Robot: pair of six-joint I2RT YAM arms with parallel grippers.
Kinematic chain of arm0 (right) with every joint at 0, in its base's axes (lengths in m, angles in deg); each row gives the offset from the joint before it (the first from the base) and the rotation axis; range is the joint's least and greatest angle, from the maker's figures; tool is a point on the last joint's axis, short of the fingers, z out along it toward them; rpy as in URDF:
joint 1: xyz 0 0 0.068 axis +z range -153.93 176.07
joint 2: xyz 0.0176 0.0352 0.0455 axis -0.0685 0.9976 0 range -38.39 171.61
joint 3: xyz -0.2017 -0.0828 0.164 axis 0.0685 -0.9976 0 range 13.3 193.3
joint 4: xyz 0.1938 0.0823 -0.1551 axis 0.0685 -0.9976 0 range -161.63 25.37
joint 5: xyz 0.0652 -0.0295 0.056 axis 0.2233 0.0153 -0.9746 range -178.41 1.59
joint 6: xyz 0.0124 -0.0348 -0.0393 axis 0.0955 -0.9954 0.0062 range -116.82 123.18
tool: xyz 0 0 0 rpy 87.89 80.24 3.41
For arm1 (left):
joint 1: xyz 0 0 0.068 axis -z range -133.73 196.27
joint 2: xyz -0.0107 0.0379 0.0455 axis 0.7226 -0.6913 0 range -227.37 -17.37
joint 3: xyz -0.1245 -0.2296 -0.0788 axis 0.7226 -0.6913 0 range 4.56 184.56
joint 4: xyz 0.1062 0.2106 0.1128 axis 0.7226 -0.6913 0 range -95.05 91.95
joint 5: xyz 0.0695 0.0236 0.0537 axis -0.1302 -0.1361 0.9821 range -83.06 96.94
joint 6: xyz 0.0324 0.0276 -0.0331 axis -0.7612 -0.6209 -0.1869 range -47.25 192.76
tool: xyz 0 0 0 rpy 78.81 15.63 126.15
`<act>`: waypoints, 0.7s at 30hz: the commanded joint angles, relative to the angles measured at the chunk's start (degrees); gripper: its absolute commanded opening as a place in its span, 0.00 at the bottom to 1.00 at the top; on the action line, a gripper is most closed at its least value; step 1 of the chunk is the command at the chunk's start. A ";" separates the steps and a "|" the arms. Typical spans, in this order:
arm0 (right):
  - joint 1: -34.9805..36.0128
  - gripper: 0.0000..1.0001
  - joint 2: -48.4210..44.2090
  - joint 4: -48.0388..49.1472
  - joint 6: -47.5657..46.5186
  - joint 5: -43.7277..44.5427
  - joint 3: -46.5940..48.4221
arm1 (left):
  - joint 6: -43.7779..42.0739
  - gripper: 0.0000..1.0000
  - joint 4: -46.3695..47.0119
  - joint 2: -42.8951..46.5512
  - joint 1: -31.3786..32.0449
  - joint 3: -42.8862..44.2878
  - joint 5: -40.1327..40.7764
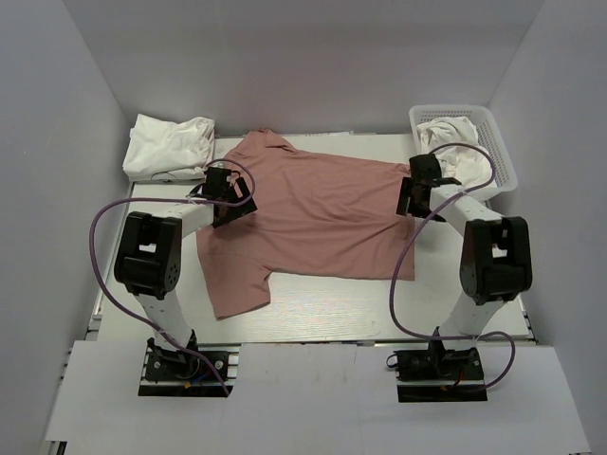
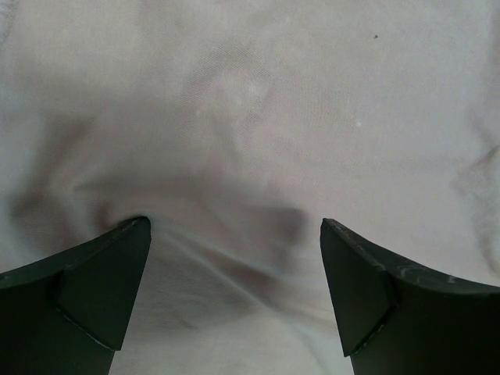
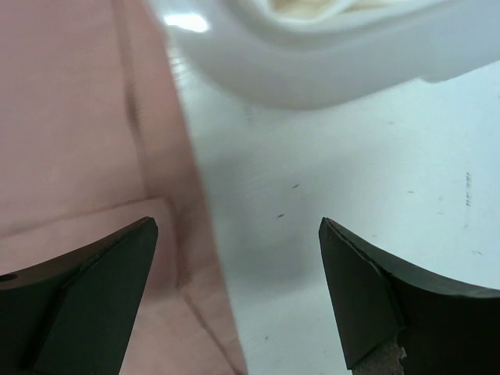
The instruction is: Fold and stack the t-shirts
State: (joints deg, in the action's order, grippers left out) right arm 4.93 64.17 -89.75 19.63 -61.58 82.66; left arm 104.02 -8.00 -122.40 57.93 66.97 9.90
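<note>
We find the spread t-shirt [image 1: 322,213] lying across the tabletop [image 1: 332,308]. Behind its left end sits a bundled t-shirt [image 1: 169,147]; behind its right end, a basket [image 1: 501,156] holding a crumpled t-shirt [image 1: 450,131].

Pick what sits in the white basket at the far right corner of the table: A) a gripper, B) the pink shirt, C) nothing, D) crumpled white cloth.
D: the white basket holds crumpled white cloth, while the pink shirt lies spread flat outside it.
</note>
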 commanded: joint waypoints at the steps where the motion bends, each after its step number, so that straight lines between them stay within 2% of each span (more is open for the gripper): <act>1: 1.33 0.90 -5.79 3.06 -3.96 -13.15 -2.29 | -0.59 1.00 -1.48 -1.40 -0.59 -2.11 -4.19; 2: 1.59 0.90 -6.93 4.98 -4.23 -17.38 -3.87 | -0.59 1.00 -0.95 -0.71 -0.59 -2.12 -4.98; 4: 2.12 0.90 -7.64 5.53 -4.93 -20.22 -5.29 | -1.11 1.00 -0.42 -0.70 -0.59 -2.12 -5.59; 8: 3.00 0.81 -6.33 6.58 -5.37 -23.22 -7.22 | -1.12 1.00 0.11 0.44 -0.59 -2.73 -6.65; 21: 3.00 0.80 -6.41 6.14 -2.65 -18.83 -10.21 | -1.65 1.00 0.11 4.39 -0.06 -3.26 -8.32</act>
State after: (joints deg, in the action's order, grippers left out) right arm 8.08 59.56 -84.66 16.52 -81.47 73.27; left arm 102.58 -5.36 -121.13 57.30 65.01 4.50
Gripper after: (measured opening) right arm 0.799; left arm 0.997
